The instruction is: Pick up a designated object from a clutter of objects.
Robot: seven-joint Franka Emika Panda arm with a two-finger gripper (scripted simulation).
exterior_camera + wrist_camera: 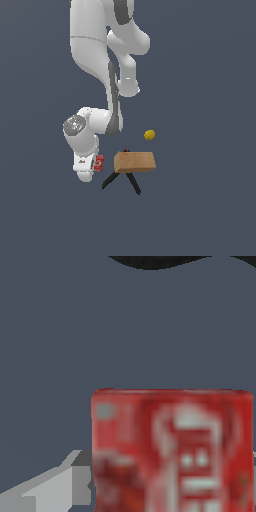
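The designated object, a small red box (pixel 99 163) with a white label mark, sits against the side of the white hand, at the exterior view's left of the clutter. In the wrist view the red box (pixel 172 451) fills much of the picture, very close. A grey finger (pixel 55 486) touches one edge of it and a sliver of grey shows at the opposite edge. My gripper (pixel 95 166) looks shut on the box; its fingertips are hidden in the exterior view.
A tan wooden block (pixel 134 162) rests over a black V-shaped tool (pixel 134 182), just to the exterior view's right of the box. Farther back lies a small yellow ball (pixel 149 134). The arm's links (pixel 95 55) rise above the hand.
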